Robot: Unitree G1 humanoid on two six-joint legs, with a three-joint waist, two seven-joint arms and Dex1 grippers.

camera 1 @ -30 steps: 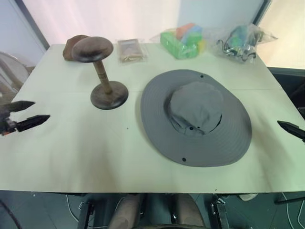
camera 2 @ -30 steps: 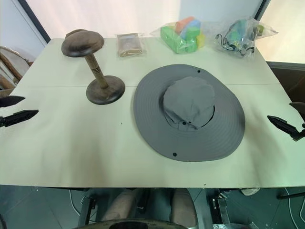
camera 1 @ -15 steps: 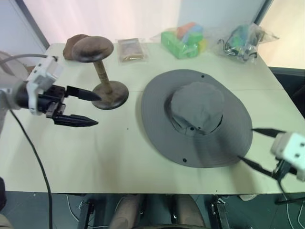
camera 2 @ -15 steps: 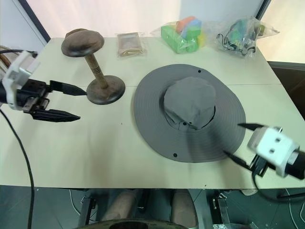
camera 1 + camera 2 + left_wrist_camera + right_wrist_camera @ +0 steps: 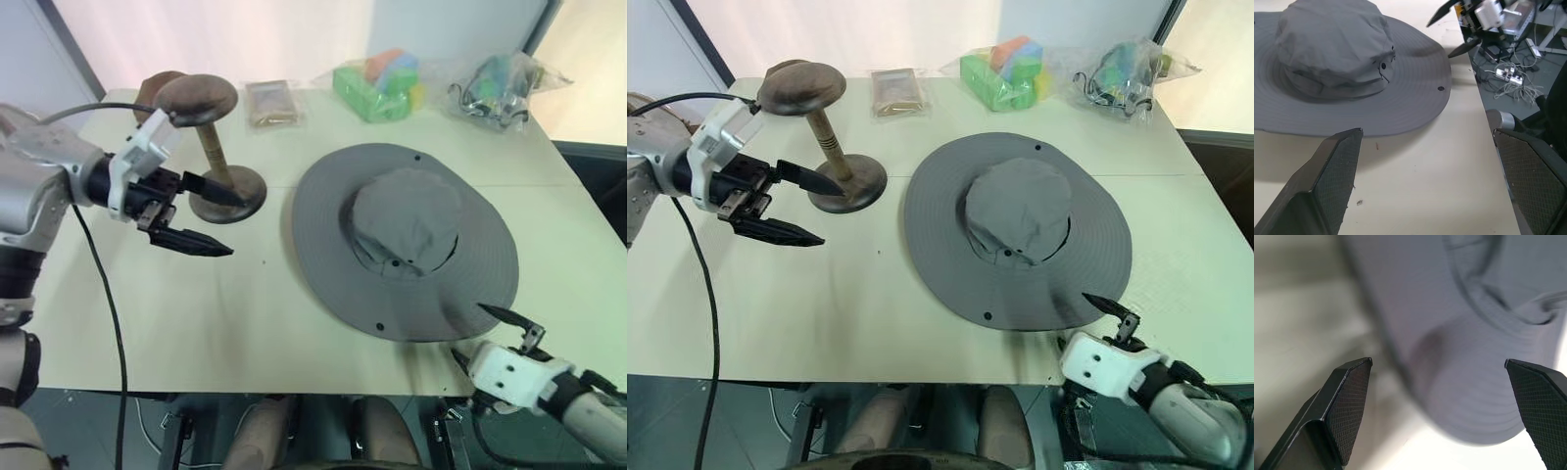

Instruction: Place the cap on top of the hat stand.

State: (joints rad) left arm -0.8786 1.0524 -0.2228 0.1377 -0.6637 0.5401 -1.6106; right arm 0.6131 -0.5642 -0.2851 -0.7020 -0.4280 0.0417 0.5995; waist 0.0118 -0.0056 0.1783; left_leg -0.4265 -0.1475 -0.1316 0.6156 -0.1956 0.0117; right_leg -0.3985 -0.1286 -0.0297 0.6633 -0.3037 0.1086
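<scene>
The cap (image 5: pixel 402 235), a grey wide-brimmed sun hat, lies crown up on the right half of the table. The hat stand (image 5: pixel 196 100), dark wood with a mushroom top, is upright at the back left. My left gripper (image 5: pixel 235 227) hovers open just in front of the stand's base, pointing right toward the cap (image 5: pixel 1337 58). Nothing sits between its fingers. My right gripper (image 5: pixel 468 331) is open at the table's front edge, by the cap's near right brim (image 5: pixel 1474 382). It also appears in the left wrist view, beyond the brim (image 5: pixel 1439 40).
Along the table's (image 5: pixel 147 323) back edge are a small brown lump (image 5: pixel 147 93) behind the stand, a flat brown packet (image 5: pixel 269 103), a bag of green and coloured blocks (image 5: pixel 382 83) and a clear bag of items (image 5: pixel 500 83). A black cable (image 5: pixel 103 323) hangs from my left arm.
My left gripper has swung right from the table's left edge to the stand's base. My right gripper has come in from the right edge and dropped to the front edge by the cap's brim.
</scene>
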